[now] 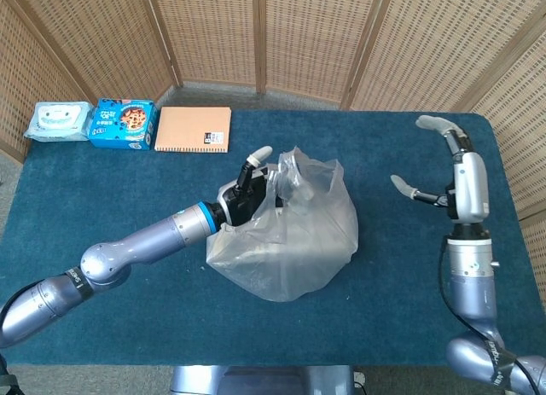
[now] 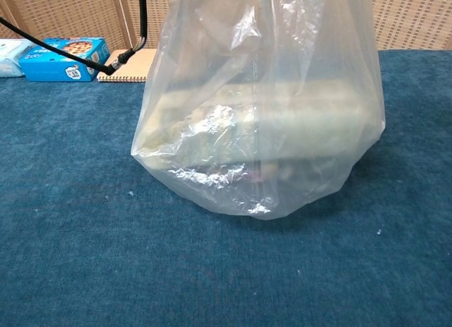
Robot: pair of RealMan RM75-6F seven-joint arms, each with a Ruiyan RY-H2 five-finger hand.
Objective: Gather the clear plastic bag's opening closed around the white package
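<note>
A clear plastic bag (image 1: pixel 290 237) hangs from my left hand above the middle of the blue table, its top bunched up. The white package (image 2: pixel 282 122) lies inside it, a pale flat block seen through the film in the chest view. My left hand (image 1: pixel 243 194) grips the gathered plastic at the bag's upper left edge. My right hand (image 1: pixel 439 169) hangs in the air well to the right of the bag, fingers spread, holding nothing. In the chest view the bag (image 2: pixel 261 108) fills the middle and neither hand shows.
A tan notebook (image 1: pixel 194 129), a blue snack box (image 1: pixel 122 123) and a pack of wipes (image 1: pixel 57 121) lie along the table's far left edge. Wicker screens stand behind the table. The table's right edge lies just past my right arm.
</note>
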